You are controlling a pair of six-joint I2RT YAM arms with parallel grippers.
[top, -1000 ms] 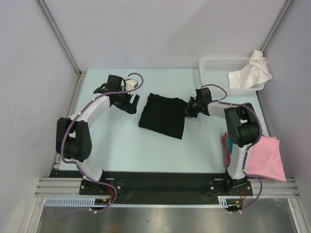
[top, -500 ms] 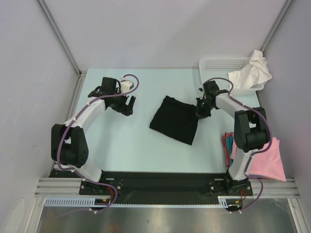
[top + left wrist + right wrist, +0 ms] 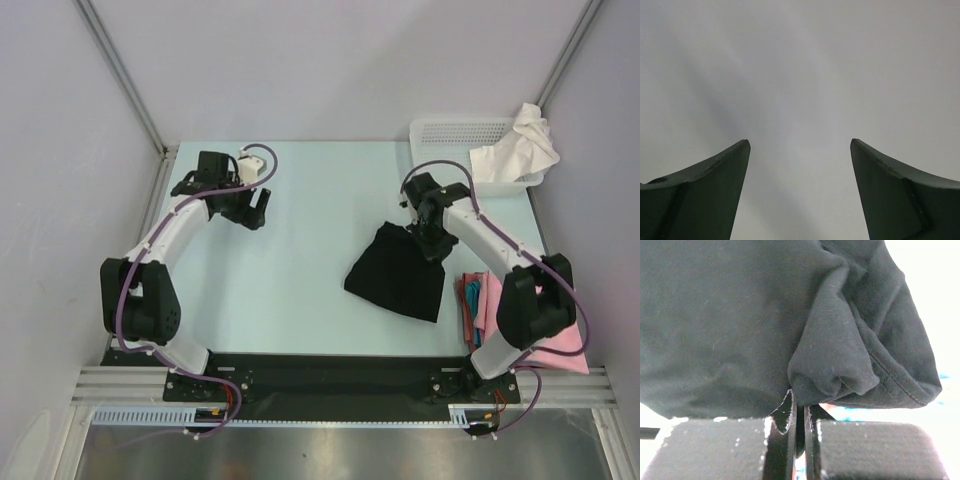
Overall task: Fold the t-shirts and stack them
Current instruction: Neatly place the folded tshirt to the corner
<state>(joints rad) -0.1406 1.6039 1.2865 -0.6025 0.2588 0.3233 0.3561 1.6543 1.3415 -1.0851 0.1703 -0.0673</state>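
**Desk:** Start at the left. What have you got?

**Op:** Left gripper (image 3: 251,209) is up at the far left of the pale blue-green table (image 3: 300,290). On my left wrist feed the two dark fingers (image 3: 715,190) are spread wide with nothing between them, only a plain grey surface behind. It holds nothing.

**Desk:** Middle?

**Op:** I see bare tabletop, then the large plain black cloth t-shirt (image 3: 398,278). It sits right of centre as a folded, roughly four-sided bundle, well apart from the left gripper.

**Desk:** Is the right hand on it?

**Op:** Yes. Right gripper (image 3: 426,238) is at the shirt's far corner. The right wrist feed shows the jaws pressed almost together on a bunched fold of black cloth (image 3: 830,365). I can't tell whether the near edge lies flat on the table.

**Desk:** Further right?

**Op:** Just beside the black shirt there is a flat pile at the near right. I note the edge of a red t-shirt (image 3: 466,298) and a pink t-shirt (image 3: 562,342), both partly hidden by the right arm. At the far right corner stands a white plastic mesh basket (image 3: 450,131) with a crumpled white t-shirt (image 3: 522,146) hanging over its right end.
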